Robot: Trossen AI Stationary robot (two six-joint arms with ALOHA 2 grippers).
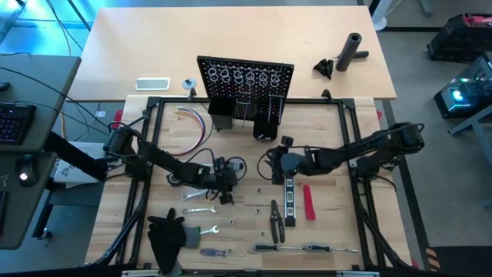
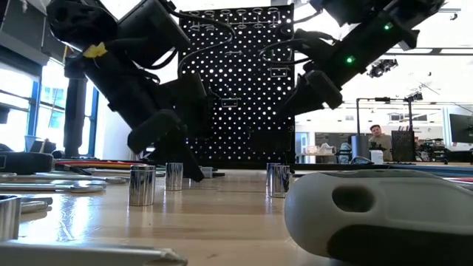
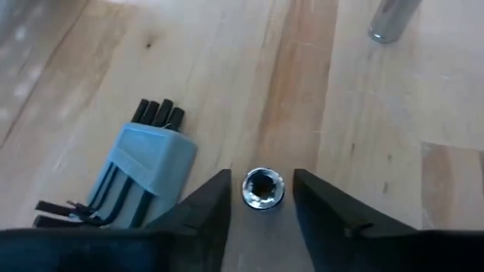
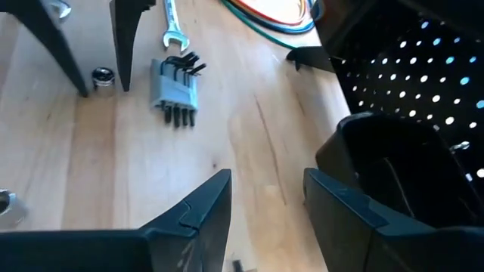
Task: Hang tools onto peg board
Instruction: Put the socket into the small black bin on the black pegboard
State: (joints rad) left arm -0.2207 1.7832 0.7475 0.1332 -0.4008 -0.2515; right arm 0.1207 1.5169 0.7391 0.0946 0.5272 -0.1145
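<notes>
Pale wooden surface carrying scattered hand tools, with the black peg board standing upright at its far middle edge. The left gripper is lowered near the surface's centre-left, its fingers spread on either side of a small silver socket that stands upright between them; the left wrist view shows a narrow gap at each side, so the socket is straddled but not pinched. Just beside the socket lies a grey holder of black hex keys. The right gripper hovers right of centre, close in front of the peg board, its fingers spread and empty. Wrenches, pliers, a black-and-silver level, a red-handled tool and screwdrivers lie along the near part of the surface.
</notes>
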